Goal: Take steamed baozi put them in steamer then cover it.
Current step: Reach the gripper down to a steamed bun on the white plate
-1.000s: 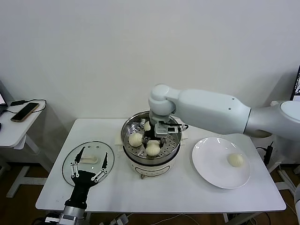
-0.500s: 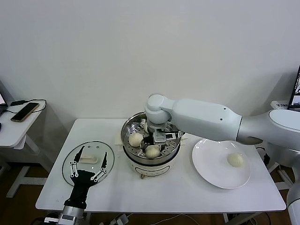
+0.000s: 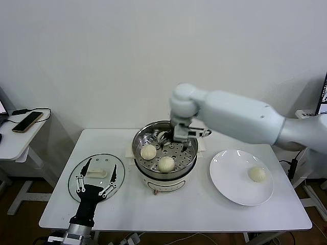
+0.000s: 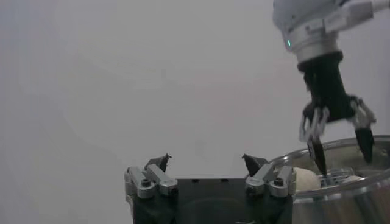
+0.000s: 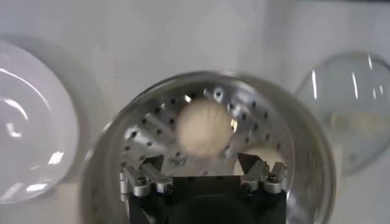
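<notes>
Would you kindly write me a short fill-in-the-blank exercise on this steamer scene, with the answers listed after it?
1. The right hand, fingers open, hangs over the ____.
2. The number of baozi left on the white plate is ____.
3. The glass cover lies on the table on the robot's ____ side of the pot.
4. The left hand, fingers open, sits over the ____.

Missing words: steamer; one; left; cover

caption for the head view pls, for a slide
Right gripper open above the shiny steel steamer, cream-white baozi inside, one bun left on the flat white plate.
</notes>
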`<state>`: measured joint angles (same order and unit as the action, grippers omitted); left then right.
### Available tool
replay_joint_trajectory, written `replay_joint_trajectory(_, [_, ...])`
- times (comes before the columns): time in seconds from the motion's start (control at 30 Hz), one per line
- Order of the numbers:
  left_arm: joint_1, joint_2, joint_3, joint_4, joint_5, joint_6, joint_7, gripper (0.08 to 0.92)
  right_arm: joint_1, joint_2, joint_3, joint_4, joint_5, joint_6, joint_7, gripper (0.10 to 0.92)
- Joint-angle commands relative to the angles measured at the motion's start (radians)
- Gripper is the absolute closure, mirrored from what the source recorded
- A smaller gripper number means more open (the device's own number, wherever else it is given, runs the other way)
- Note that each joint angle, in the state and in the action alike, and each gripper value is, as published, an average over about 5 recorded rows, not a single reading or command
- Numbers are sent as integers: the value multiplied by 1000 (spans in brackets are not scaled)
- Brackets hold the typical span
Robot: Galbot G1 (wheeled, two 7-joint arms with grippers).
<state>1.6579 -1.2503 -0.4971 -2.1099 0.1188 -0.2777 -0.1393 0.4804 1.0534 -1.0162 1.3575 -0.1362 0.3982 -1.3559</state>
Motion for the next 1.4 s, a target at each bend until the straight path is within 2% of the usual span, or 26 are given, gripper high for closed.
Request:
replay_joint_trajectory(0.03, [1,0,3,-3,2,2,3,177,29,-284,111,-200,251,-412,-76,203])
replay_joint_trajectory(0.3, [0,-6,7,-2,5,7,5,177,-86,-397,135,-444,171,-409,-81,203])
replay_joint_trajectory(0.4, [2,-7,5,-2,5,8,6,177,-162,-414,164,-490,131,-382,-61,203])
replay_joint_trajectory(0.83, [9,-12,4,-2,8,11,6,177,-511,-366,380,-611,-26,-313,72,203])
replay_joint_trajectory(1.1, [12,-15,0,1,8,12,6,177,-530,-298,414,-652,-44,-315,114,203])
replay_joint_trajectory(1.4, [14,-16,-2,6,8,9,5,177,-524,-278,395,-640,-45,-319,68,203])
